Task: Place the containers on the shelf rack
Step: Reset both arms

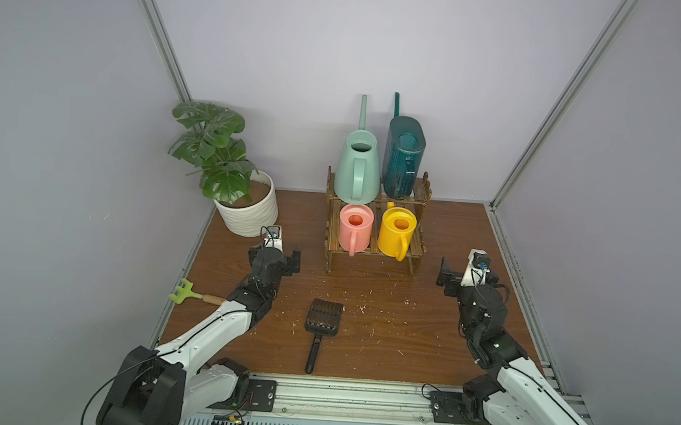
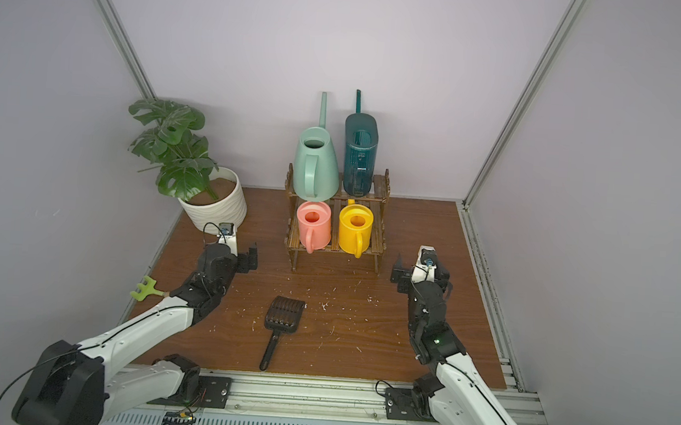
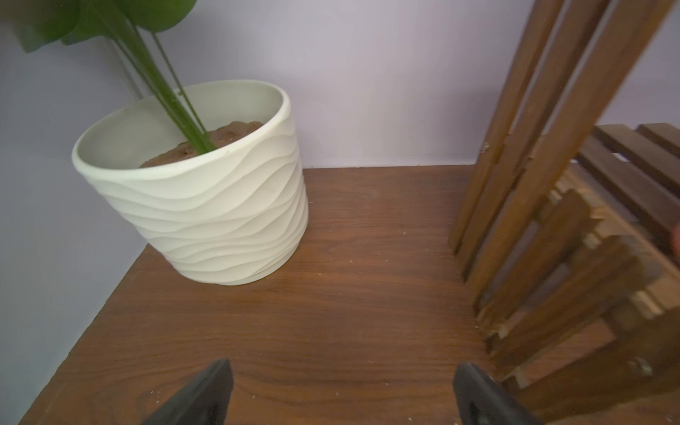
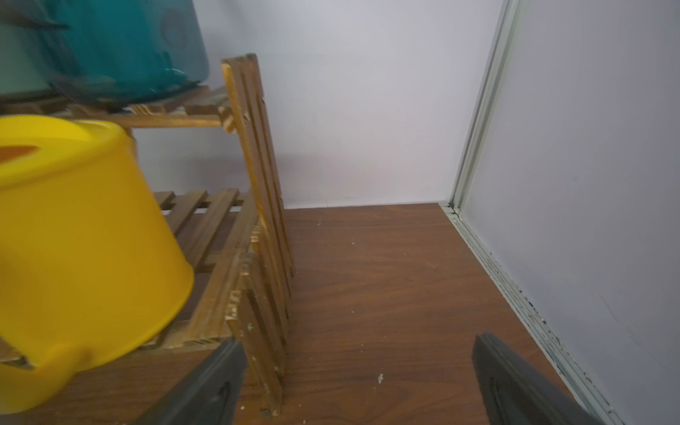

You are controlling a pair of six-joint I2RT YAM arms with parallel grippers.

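The shelf rack (image 1: 373, 257) (image 2: 335, 255) stands at the back middle of the table. The mint-green can (image 1: 356, 169) (image 2: 316, 166) and the dark-teal can (image 1: 403, 160) (image 2: 359, 157) stand on its upper tier. On the lower tier stand the pink can (image 1: 355, 229) (image 2: 313, 226) and the yellow can (image 1: 397, 232) (image 2: 355, 229), handles toward me. My left gripper (image 1: 275, 255) (image 2: 231, 253) (image 3: 342, 368) hovers open and empty left of the rack (image 3: 552, 235). On the other side my right gripper (image 1: 467, 278) (image 2: 421, 272) (image 4: 358, 340) is open beside the rack's post (image 4: 257, 184) and the yellow can (image 4: 73, 239).
A white ribbed plant pot (image 1: 248, 211) (image 3: 206, 213) stands at the back left, close to my left gripper. A black slotted scoop (image 1: 323, 319) lies front centre. A green hand rake (image 1: 181, 292) lies at the left edge. Grey walls enclose three sides.
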